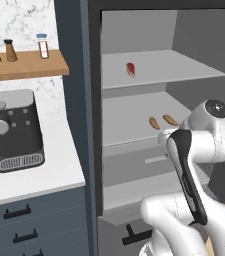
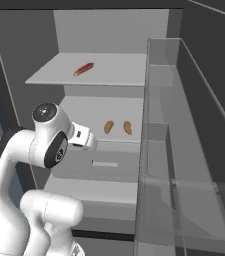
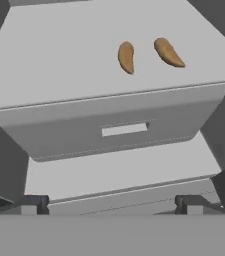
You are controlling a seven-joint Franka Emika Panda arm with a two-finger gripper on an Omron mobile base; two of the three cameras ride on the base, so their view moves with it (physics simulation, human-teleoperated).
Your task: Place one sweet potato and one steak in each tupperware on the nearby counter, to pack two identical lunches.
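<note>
Two sweet potatoes lie side by side at upper centre on the fridge shelf; the gripper, jaws wide apart and empty, sits at the bottom edge.

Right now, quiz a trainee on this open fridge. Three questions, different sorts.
1. True or false: the two sweet potatoes touch each other.
2. Where is the steak? A) shelf above the potatoes B) drawer C) counter
3. Fill in: the claw is ____.

Key: 1 false, they lie apart. 2 A. 3 open, holding nothing.
</note>
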